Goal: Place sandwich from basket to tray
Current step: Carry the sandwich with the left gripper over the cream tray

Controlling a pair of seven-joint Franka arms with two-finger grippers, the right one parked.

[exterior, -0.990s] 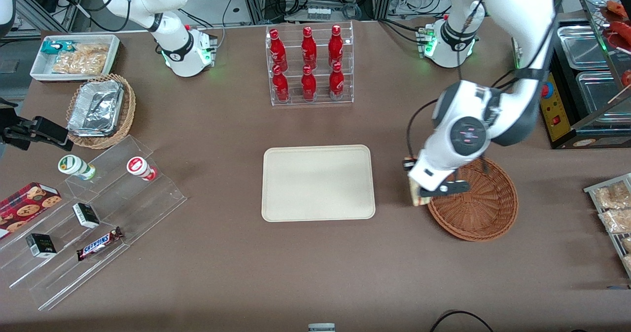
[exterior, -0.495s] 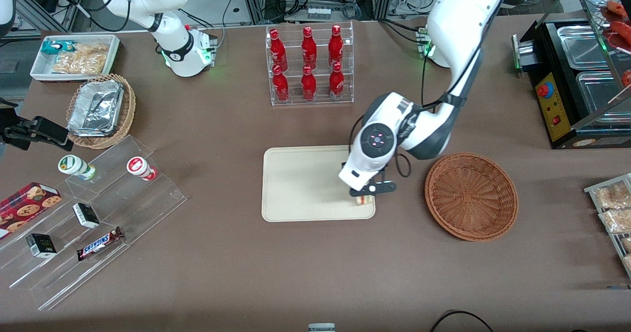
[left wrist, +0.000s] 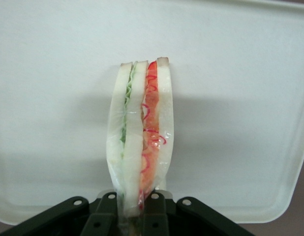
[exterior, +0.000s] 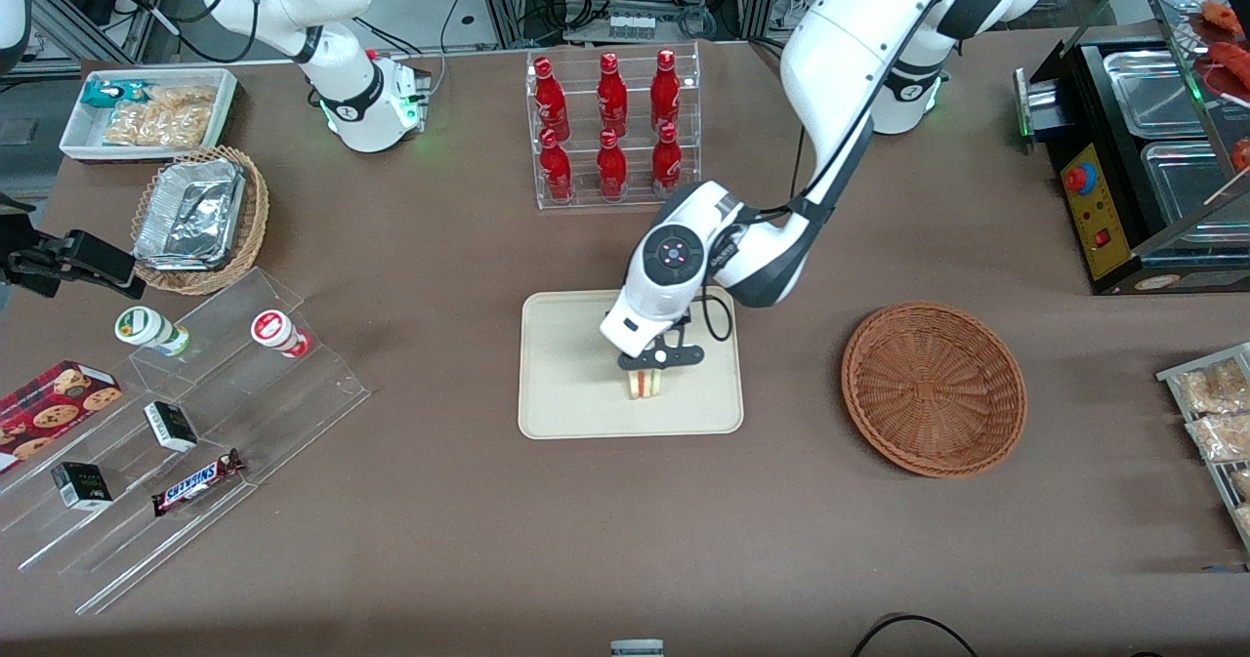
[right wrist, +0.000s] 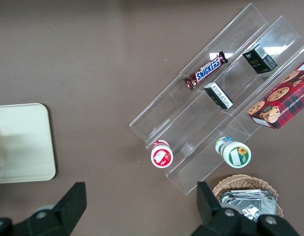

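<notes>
My left gripper (exterior: 648,362) (left wrist: 134,204) is shut on the sandwich (exterior: 645,384) (left wrist: 140,137), a wrapped wedge of white bread with red and green filling. It hangs over the cream tray (exterior: 576,374) (left wrist: 240,98), toward the tray's nearer edge. Whether the sandwich touches the tray I cannot tell. The reddish-brown wicker basket (exterior: 934,389) sits empty beside the tray, toward the working arm's end of the table. A strip of the tray (right wrist: 21,142) shows in the right wrist view.
A clear rack of red bottles (exterior: 612,130) stands farther from the camera than the tray. Clear stepped shelves with snacks (exterior: 186,442) and a tan basket of foil trays (exterior: 198,218) lie toward the parked arm's end. A black appliance (exterior: 1123,169) stands at the working arm's end.
My left gripper carried the sandwich from the basket's rim sideways onto the tray's area, then further toward the tray's middle. The basket is left empty.
</notes>
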